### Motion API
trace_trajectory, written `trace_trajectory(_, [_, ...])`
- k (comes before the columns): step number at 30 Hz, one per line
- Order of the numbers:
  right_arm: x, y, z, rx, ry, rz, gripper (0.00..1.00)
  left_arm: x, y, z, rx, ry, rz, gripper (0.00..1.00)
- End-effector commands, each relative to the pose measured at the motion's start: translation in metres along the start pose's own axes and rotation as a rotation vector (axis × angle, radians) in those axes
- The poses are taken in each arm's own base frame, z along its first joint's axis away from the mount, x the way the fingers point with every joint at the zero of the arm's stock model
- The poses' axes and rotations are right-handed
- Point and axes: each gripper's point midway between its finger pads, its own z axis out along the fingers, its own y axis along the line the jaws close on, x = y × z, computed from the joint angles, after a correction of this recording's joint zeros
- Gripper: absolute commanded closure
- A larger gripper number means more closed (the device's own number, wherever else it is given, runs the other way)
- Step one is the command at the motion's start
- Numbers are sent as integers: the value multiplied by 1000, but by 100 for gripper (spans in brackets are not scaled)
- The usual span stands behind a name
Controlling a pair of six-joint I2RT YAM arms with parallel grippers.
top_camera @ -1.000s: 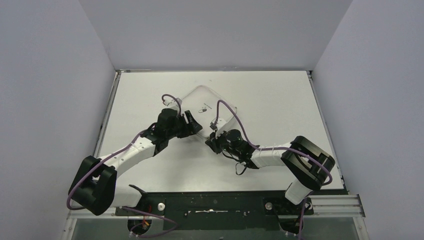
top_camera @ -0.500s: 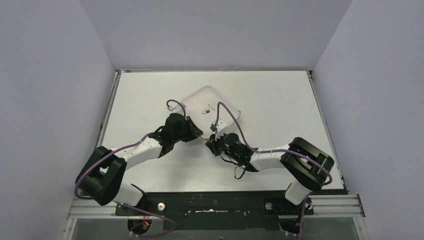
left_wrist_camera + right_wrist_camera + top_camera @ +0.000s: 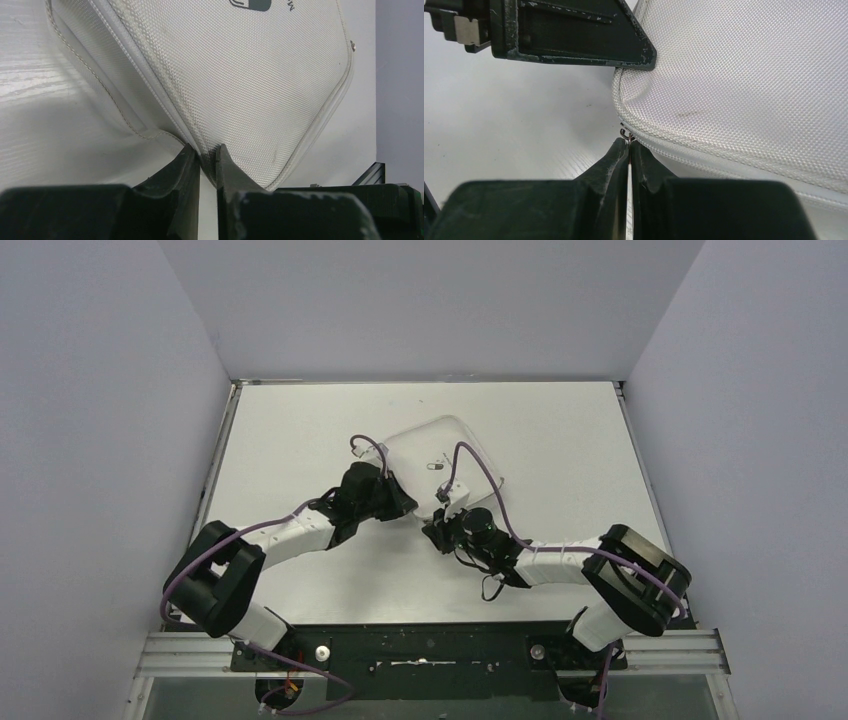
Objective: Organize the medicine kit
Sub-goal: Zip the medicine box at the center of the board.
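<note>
The medicine kit is a pale white square case with rounded corners and a small dark logo, lying near the middle of the table. In the left wrist view its woven lid fills the frame, and my left gripper is shut on the kit's near edge seam. My right gripper is shut on the small metal zipper pull at the corner of the kit. From above, the left gripper and the right gripper meet at the kit's near corner.
The white table is bordered by grey walls on three sides. The left gripper's black body shows close above the right gripper's fingers. Purple cables loop over both wrists.
The left gripper closed from open onto the kit's edge. The kit slid and turned to the right, and both grippers shifted right with it. The right gripper stayed shut.
</note>
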Motion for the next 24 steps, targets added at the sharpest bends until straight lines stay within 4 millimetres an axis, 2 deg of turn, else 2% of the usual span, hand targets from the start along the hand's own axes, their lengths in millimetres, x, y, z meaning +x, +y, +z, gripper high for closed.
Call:
trace_trajectory(1, [-25,-18,-13,37,-55,-44,100,-2,66,-1,-254,16,161,100])
trace_trajectory(5, [-15,-17,-18,-3,-8,-71,100,-13,62,0,-260,-2,187,100])
trace_trajectory(11, [-11,-42,-32,49,2,-34,100,-33,53,4,-253,-25,215,100])
trace_trajectory(14, [-10,-40,-32,28,-3,-44,100,-35,46,3,-226,-31,212,100])
trace_trajectory(19, [-17,-34,-24,1,-22,-24,100,-44,21,1,-143,-40,195,100])
trace_trajectory(21, [-22,-35,-21,21,-41,-3,100,-46,13,-2,-119,-37,180,88])
trace_trajectory(24, [-27,-37,-17,41,-53,19,100,-45,-3,-13,-54,-33,127,59])
